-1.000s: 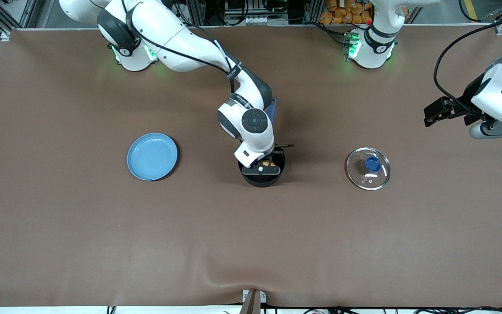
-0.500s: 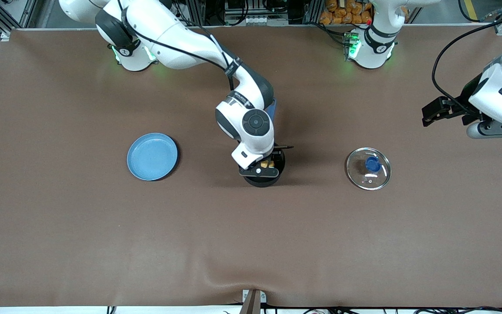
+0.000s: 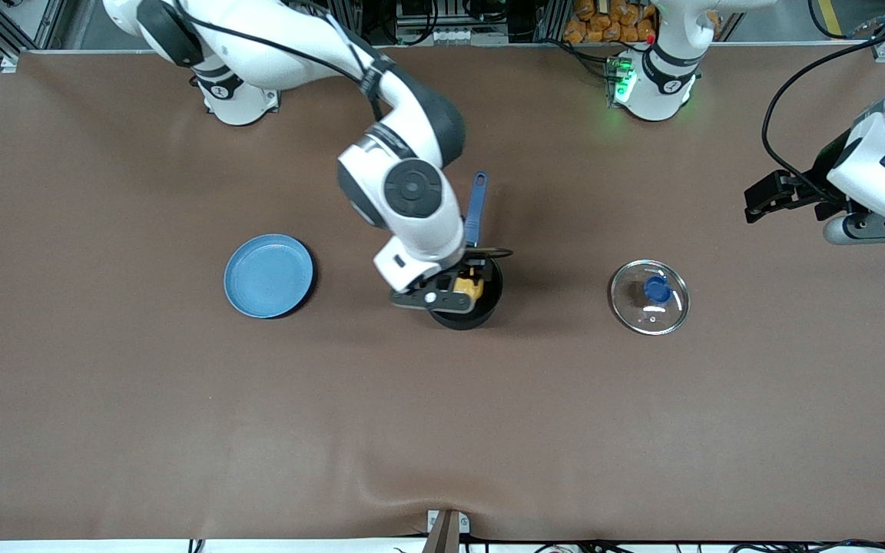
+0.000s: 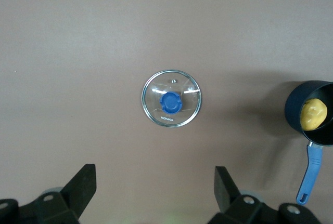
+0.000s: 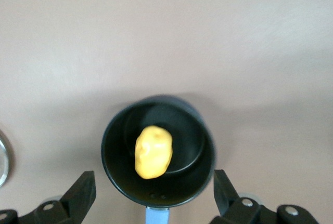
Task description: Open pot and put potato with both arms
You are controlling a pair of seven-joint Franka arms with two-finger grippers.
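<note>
Brown table (image 3: 181, 422), potato (image 5: 153, 152) in pot (image 5: 119, 177), right tool (image 5: 151, 193) open above, left tool (image 4: 156, 193) open over lid (image 4: 171, 97).

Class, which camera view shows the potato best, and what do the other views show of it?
The right wrist view: the potato lies whole and unobstructed in the pot. The left wrist view shows it small, at the picture's edge, still in the pot. In the front view, the right gripper partly covers it.
</note>
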